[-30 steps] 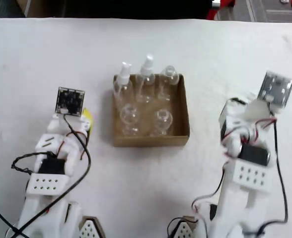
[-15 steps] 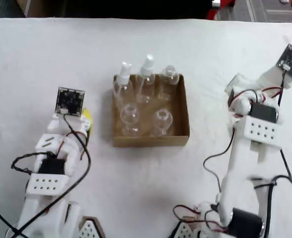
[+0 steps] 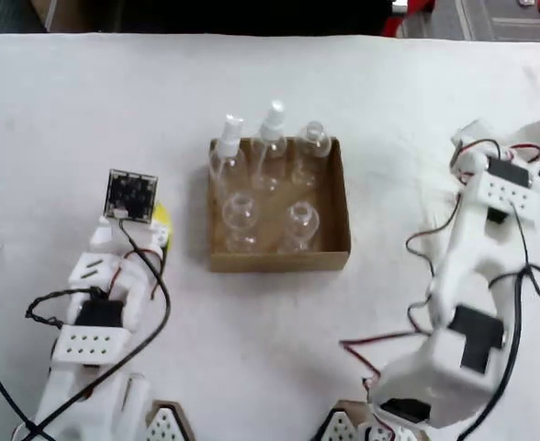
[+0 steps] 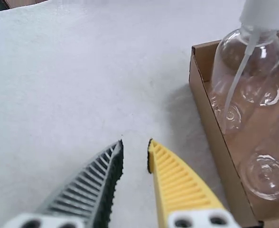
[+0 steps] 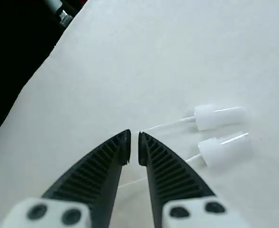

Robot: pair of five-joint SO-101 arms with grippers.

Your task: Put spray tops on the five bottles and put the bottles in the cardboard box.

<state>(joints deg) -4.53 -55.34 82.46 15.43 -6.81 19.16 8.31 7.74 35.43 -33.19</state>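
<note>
The cardboard box (image 3: pixel 339 241) stands mid-table with five clear bottles in it. Two back bottles (image 3: pixel 229 156) (image 3: pixel 270 147) wear white spray tops; the third back bottle (image 3: pixel 313 147) and the two front ones (image 3: pixel 241 218) (image 3: pixel 299 220) are uncapped. Two loose spray tops (image 5: pixel 220 116) (image 5: pixel 225 148) with thin tubes lie side by side on the cloth. My right gripper (image 5: pixel 134 135) hangs shut and empty just beside them; its arm (image 3: pixel 495 188) stretches to the table's right edge. My left gripper (image 4: pixel 135 145) rests left of the box (image 4: pixel 210 128), its fingers a narrow gap apart, holding nothing.
White cloth covers the table (image 3: pixel 86 101). The table's edge and dark floor (image 5: pixel 16 57) lie close beyond the loose spray tops. Cables trail from both arm bases near the front edge.
The right arm has shifted a little further outward at the table's right side. The left arm has hardly shifted. The box and bottles are unchanged.
</note>
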